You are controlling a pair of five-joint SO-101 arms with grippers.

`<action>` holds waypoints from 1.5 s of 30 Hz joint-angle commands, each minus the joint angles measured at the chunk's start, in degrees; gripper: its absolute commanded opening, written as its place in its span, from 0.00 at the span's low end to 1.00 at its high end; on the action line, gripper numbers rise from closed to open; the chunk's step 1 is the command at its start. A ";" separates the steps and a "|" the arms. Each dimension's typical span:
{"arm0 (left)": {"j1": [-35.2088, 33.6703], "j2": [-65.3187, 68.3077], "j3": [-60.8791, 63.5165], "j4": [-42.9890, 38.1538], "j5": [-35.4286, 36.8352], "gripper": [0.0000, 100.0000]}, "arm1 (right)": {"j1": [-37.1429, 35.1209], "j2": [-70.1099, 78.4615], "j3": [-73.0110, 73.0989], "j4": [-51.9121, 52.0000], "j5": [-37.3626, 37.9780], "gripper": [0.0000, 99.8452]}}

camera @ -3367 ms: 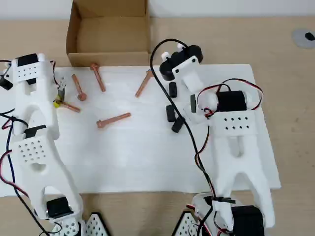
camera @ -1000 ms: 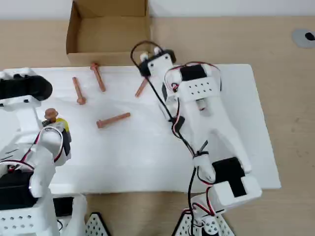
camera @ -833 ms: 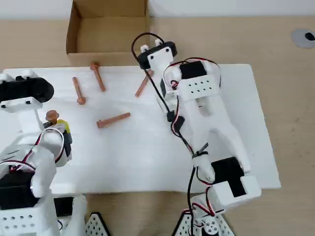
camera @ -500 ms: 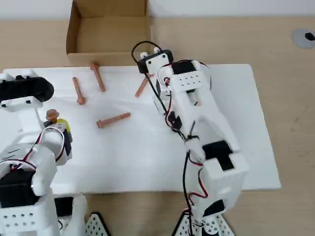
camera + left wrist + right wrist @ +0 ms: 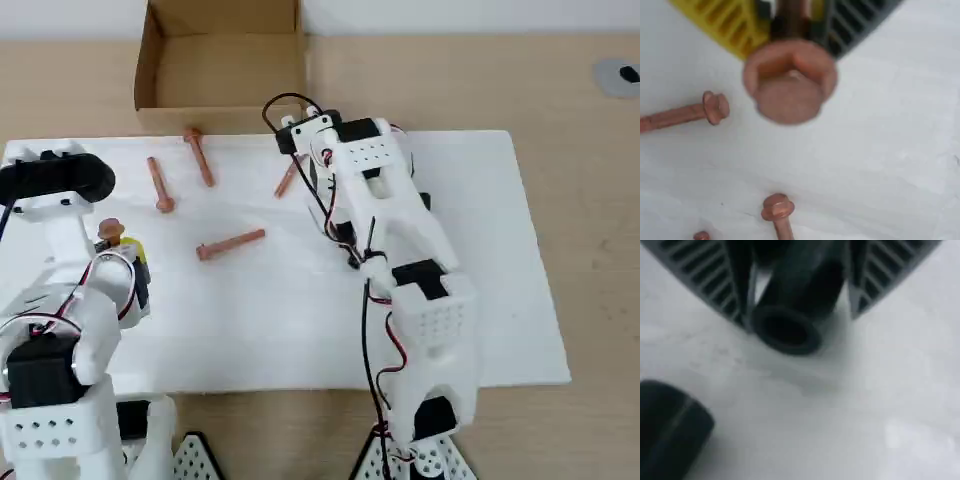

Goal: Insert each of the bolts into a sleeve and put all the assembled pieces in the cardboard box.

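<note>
My left gripper (image 5: 112, 236) is shut on a copper bolt (image 5: 110, 228), raised over the white mat's left edge; in the left wrist view the bolt's head (image 5: 790, 82) points toward the camera from my left gripper (image 5: 790, 15), between a yellow and a dark finger. My right gripper (image 5: 799, 287) is open around a black sleeve (image 5: 792, 315), its open end close above the mat. A second sleeve (image 5: 670, 432) lies beside it. In the high view the right arm (image 5: 360, 170) covers that spot. Loose bolts (image 5: 231, 244) (image 5: 160, 183) (image 5: 198, 157) lie on the mat.
The open cardboard box (image 5: 150, 60) stands at the back, touching the white mat's (image 5: 260, 320) far edge. Another bolt (image 5: 288, 178) lies just left of the right arm's wrist. Black sleeves (image 5: 352, 262) peek out beside the right arm. Bare wood table surrounds the mat.
The left arm has lifted a bolt off the mat's left side. The right arm has swung left, and its upper links have folded over the sleeves while its wrist stays near the box's corner.
</note>
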 commanded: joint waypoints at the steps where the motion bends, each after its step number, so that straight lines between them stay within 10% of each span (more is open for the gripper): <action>1: -0.53 -0.40 -0.70 -1.32 -0.26 0.01 | -0.40 2.68 -2.59 0.26 -0.26 0.16; 24: -0.70 -0.84 -3.60 -6.15 -0.09 0.01 | 0.66 4.35 -36.18 18.11 0.26 0.01; 45: 6.68 -0.84 -12.48 -15.56 5.54 0.01 | -8.84 -53.41 -40.04 18.02 8.00 0.01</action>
